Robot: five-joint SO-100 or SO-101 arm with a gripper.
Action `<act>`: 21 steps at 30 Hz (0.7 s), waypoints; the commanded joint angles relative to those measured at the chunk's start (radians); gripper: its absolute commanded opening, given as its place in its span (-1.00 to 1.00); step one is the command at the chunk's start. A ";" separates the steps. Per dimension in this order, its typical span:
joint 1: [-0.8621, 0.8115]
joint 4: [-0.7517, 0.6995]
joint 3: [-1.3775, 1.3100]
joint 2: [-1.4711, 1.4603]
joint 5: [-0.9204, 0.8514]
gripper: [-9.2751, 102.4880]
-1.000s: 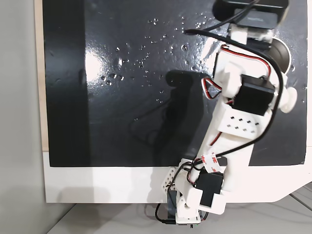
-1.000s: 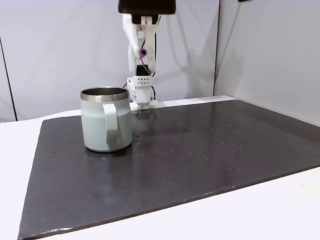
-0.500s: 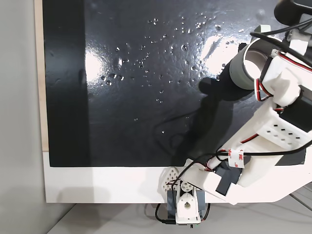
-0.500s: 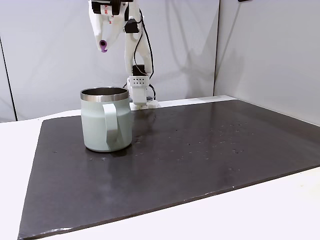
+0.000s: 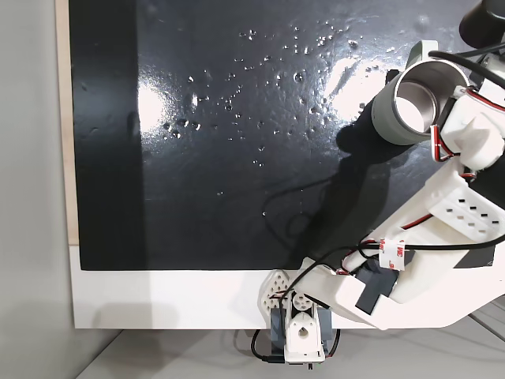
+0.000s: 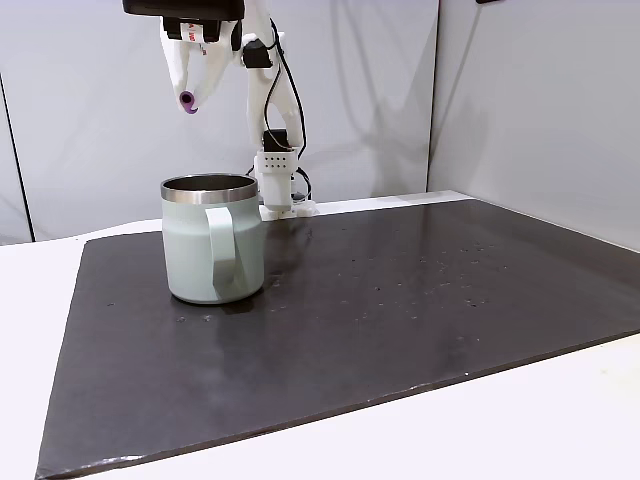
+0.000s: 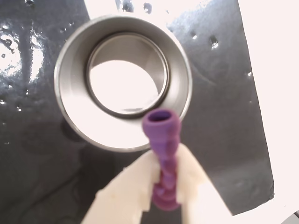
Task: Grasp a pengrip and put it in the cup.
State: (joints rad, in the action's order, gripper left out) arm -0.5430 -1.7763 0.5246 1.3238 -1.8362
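Note:
The cup [image 6: 200,250] is a pale grey-green mug with a steel inside, standing upright on the black mat [image 6: 420,320]; its handle faces the camera in this fixed view. High above its left rim my gripper [image 6: 189,88] is shut on the pengrip [image 6: 187,101], a purple ribbed tube pointing down. In the wrist view the pengrip [image 7: 163,140] sticks out between my white fingers [image 7: 124,193], and its tip overlaps the near rim of the cup [image 7: 70,93]. From above, the cup [image 5: 387,118] stands at the mat's right side beside the arm.
The white arm [image 5: 442,229] reaches over the mat's right part, with its base [image 5: 300,335] on the white table edge. The black mat [image 5: 237,118] is glossy and dotted with small droplets. Grey walls stand behind and to the right in the side-on fixed view.
The arm has swung from over the mat's middle to the cup, carrying the pengrip. Over the last half second the pengrip moved a little left and lower in the side-on fixed view.

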 commanded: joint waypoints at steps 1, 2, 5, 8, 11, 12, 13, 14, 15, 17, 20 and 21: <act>0.011 0.044 -0.104 -0.021 0.002 -0.83; 0.015 0.037 -0.132 -0.041 0.005 -0.83; 0.023 0.005 -0.235 -0.110 0.011 -0.83; 0.026 -0.037 -0.339 -0.170 0.014 -0.83; 0.028 -0.038 -0.356 -0.181 0.015 -0.77; 0.029 -0.040 -0.356 -0.179 0.015 -0.73; 0.029 -0.040 -0.356 -0.178 0.017 -0.72; 0.032 -0.040 -0.357 -0.178 0.023 -0.71; 0.034 -0.040 -0.359 -0.178 0.026 -0.71; 0.037 -0.040 -0.357 -0.179 0.031 -0.64; 0.040 -0.040 -0.357 -0.186 0.035 -0.35; 0.040 -0.040 -0.357 -0.186 0.035 -0.29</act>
State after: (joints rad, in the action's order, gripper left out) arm -0.5277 -1.8070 0.2270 1.1275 -1.8147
